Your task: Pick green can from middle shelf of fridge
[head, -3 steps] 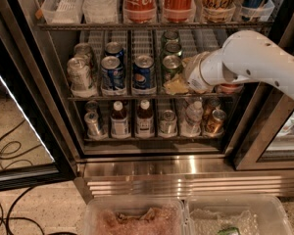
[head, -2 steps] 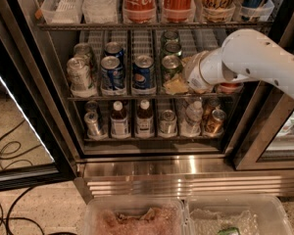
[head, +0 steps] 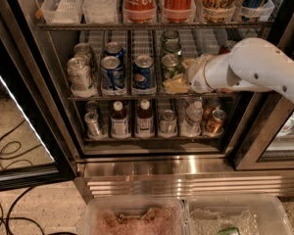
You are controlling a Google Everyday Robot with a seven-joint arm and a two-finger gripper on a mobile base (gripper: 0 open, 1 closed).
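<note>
The fridge (head: 152, 168) stands open in the camera view. On its middle shelf (head: 122, 96) three green cans stand in one lane. The front green can (head: 169, 65) is upright at the lane's front stop. My gripper (head: 182, 76), on a white arm reaching in from the right, is at the can's right side. One pale finger is low in front of the can's base and the other is higher to its right. The fingers are closed.
Three blue Pepsi cans (head: 112, 72) and silver cans (head: 80, 75) stand left of the green lane. The lower shelf holds bottles (head: 119, 119) and a gold-orange can (head: 215, 121). Coke bottles (head: 139, 1) stand above. The glass door (head: 19, 106) is open at left. Plastic bins (head: 132, 214) sit below.
</note>
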